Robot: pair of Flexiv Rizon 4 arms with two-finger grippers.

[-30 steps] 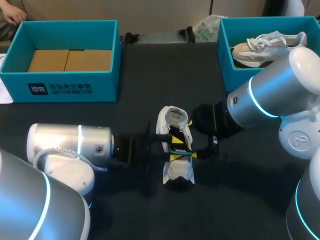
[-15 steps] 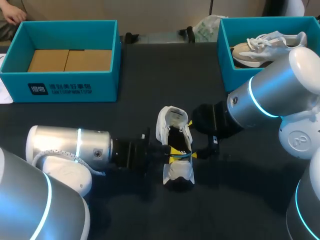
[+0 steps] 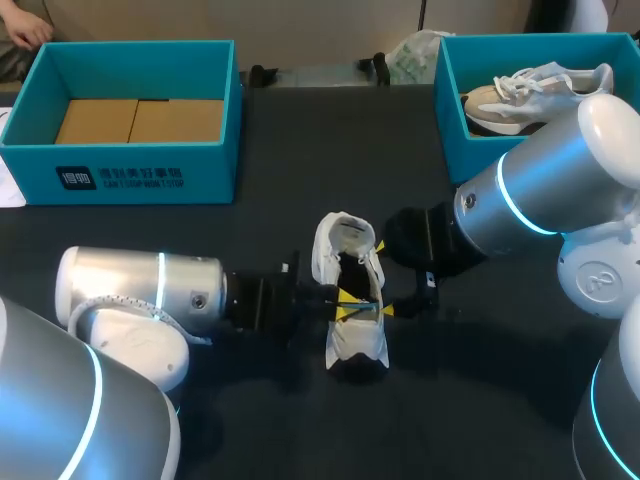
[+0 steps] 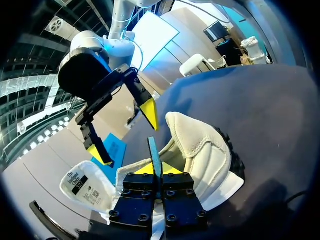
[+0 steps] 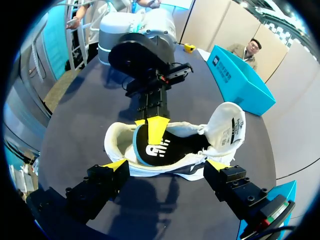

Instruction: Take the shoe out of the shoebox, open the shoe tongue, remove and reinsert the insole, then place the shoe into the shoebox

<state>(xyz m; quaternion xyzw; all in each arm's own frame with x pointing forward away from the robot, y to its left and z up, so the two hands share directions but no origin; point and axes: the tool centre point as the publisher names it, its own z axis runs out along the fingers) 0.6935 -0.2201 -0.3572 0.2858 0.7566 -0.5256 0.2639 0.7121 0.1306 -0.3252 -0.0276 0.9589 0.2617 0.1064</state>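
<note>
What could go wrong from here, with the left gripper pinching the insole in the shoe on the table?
1. The left gripper pinches only the thin edge of the insole, so the insole might slip out or fold.
2. The right gripper is open beside the shoe and is not clamping it, so the shoe could drag or tip along with the insole.
3. The two grippers sit close together at the shoe and might collide.

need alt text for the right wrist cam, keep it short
The left gripper, across from the camera, pinches the dark insole inside a white shoe that lies on the dark table with its tongue folded open. The right gripper has its yellow-tipped fingers wide open on the shoe's near side.
</note>
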